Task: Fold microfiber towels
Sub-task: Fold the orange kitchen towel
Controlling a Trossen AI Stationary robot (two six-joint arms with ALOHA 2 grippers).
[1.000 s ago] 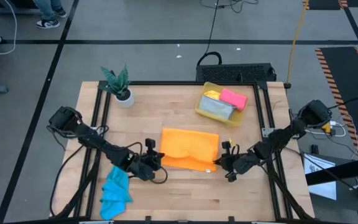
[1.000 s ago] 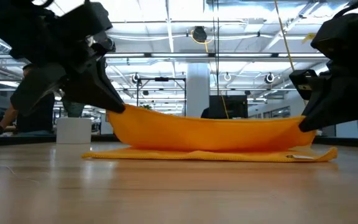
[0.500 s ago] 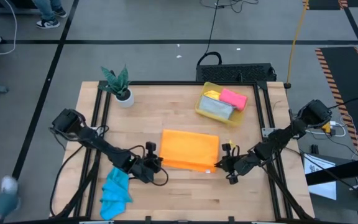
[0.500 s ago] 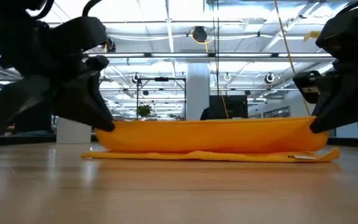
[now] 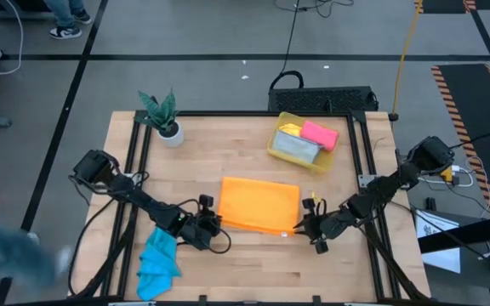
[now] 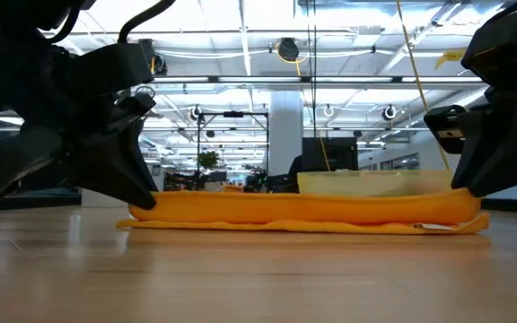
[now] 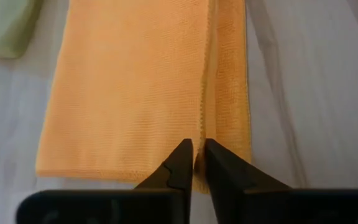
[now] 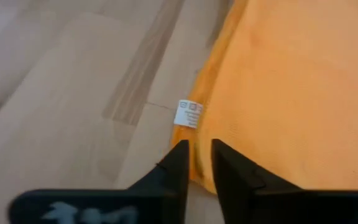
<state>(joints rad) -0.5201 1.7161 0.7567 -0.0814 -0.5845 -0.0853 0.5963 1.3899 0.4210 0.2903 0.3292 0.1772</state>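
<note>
The orange microfiber towel (image 5: 259,204), a soft rectangular cloth folded over on itself, is lying flat in the middle of the pale wooden table (image 5: 245,272), its upper layer resting just short of the lower layer's near edge. The left gripper (image 7: 195,163) is sitting low at the towel's near left corner, and its dark fingers are standing a thin slit apart with the folded edge running into that slit; whether they are gripping the cloth or just letting it go, I cannot tell. The right gripper (image 8: 198,160) is sitting at the near right corner beside a small white label (image 8: 188,114), fingers slightly parted around the edge, and again the hold is unclear.

The likeliest trouble, as I judge it, is the top layer snagging on a fingertip as an arm is pulling away, dragging the fold askew or peeling it open. Uneven release between the two sides would be skewing the edges too.

Both arms are reaching inward from the table's side rails, stretched low with wrists slanting down toward the tabletop. A crumpled bright blue towel (image 5: 157,260) is waiting at the near left edge, and a pink one (image 5: 319,134) and a grey one (image 5: 294,149) are sitting in the translucent yellow plastic bin (image 5: 273,147) at the far right.
</note>
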